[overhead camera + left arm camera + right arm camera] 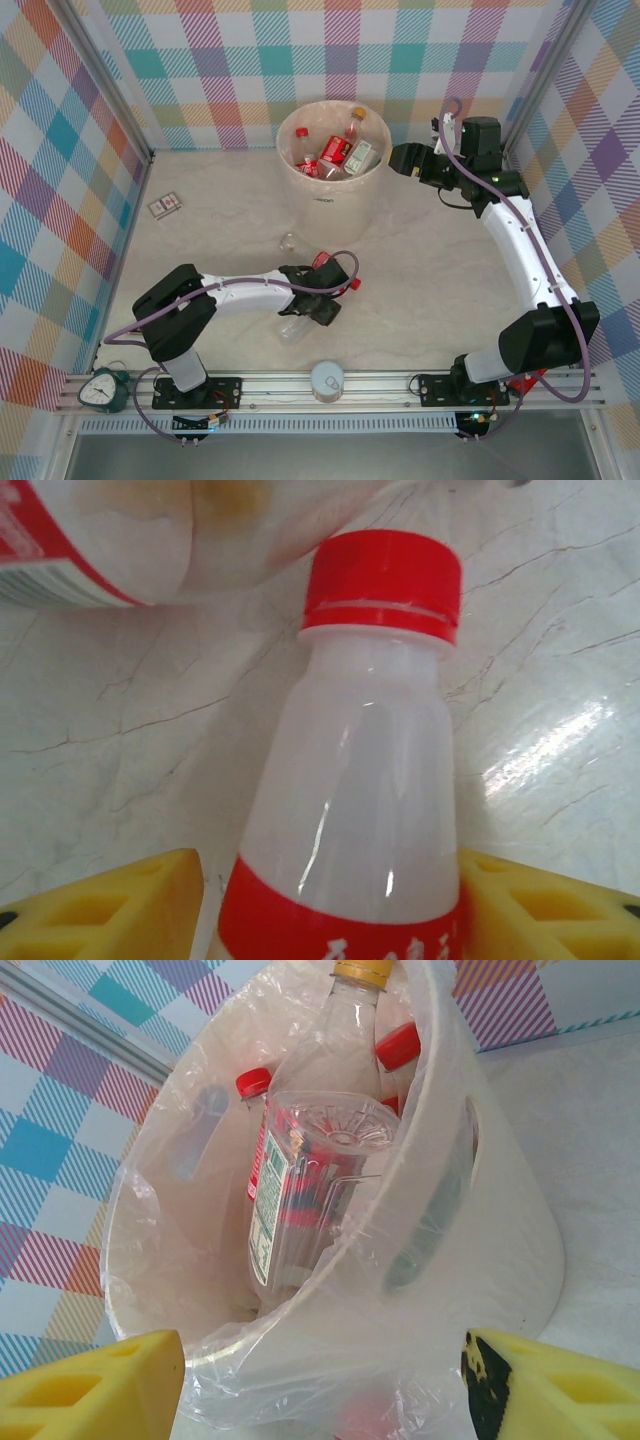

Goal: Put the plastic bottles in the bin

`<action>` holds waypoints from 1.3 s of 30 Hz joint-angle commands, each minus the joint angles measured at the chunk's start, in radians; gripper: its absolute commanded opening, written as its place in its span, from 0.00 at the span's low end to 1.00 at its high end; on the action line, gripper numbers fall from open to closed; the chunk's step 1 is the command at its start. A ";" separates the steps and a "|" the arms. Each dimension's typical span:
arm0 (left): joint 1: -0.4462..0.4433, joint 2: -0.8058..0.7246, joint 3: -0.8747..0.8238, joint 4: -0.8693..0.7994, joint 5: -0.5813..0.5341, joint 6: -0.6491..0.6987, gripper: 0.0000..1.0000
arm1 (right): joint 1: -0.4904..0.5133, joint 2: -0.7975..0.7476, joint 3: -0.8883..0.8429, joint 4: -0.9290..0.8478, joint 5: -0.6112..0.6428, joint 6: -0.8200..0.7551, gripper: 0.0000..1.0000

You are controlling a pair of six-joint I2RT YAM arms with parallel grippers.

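Bottom centre, the left gripper (330,920) flanks a red-capped bottle (350,780); whether it is clenched, one cannot tell. The right gripper (325,1380), released, faces the bin (500,1250) to its left.

No text reads clearly. The bottle (350,810) in the left wrist view bears white characters on its red label, cut off at the picture's edge; the bin (300,205) carries a small dark print on its wall, too small to make out
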 commanded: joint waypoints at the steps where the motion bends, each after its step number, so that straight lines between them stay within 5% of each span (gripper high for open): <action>1: -0.008 -0.026 -0.012 -0.015 -0.055 0.003 0.58 | 0.004 0.008 0.009 0.036 -0.025 0.015 0.73; 11: 0.004 -0.132 -0.004 -0.090 -0.098 0.042 0.47 | 0.005 0.024 0.028 0.039 -0.037 0.018 0.74; 27: 0.127 -0.496 0.011 -0.290 -0.225 0.108 0.46 | 0.004 0.040 0.057 0.037 -0.046 0.017 0.74; 33: 0.308 -0.625 0.177 -0.231 -0.155 0.189 0.43 | 0.004 0.033 0.055 0.039 -0.047 0.018 0.74; 39: 0.375 -0.495 0.511 -0.078 -0.055 0.295 0.43 | 0.006 0.062 0.054 0.070 -0.089 0.048 0.73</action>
